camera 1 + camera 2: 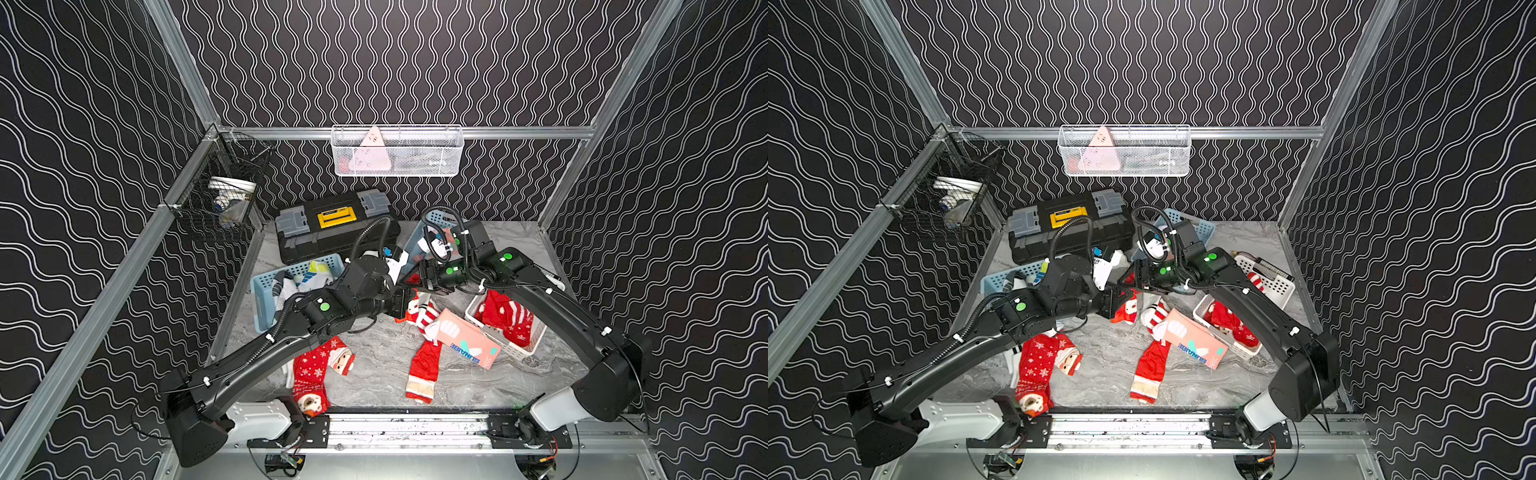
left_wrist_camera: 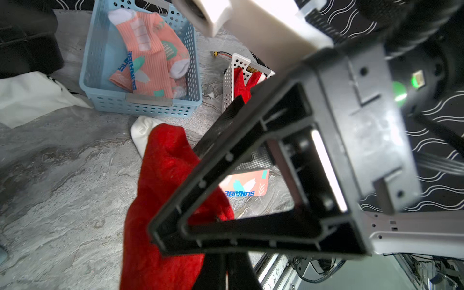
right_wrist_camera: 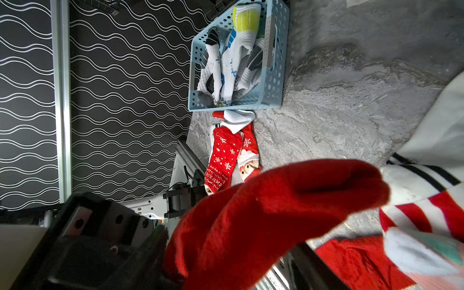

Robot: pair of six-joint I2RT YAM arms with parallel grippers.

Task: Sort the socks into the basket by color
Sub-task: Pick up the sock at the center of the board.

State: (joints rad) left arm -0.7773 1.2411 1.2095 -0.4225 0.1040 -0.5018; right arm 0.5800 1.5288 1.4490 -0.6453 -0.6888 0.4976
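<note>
Both arms meet over the table. The left basket holds white socks, the back basket holds pink socks, and the white basket holds reds. A Santa sock and a pink card lie loose. Centre stage is the red sock: the left gripper is clamped tight on it, and the right gripper has its jaws apart around it.

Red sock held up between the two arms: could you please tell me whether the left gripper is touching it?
Touching. The left wrist view shows the shut left gripper pinching one end of the red sock, which is held clear of the table.
</note>
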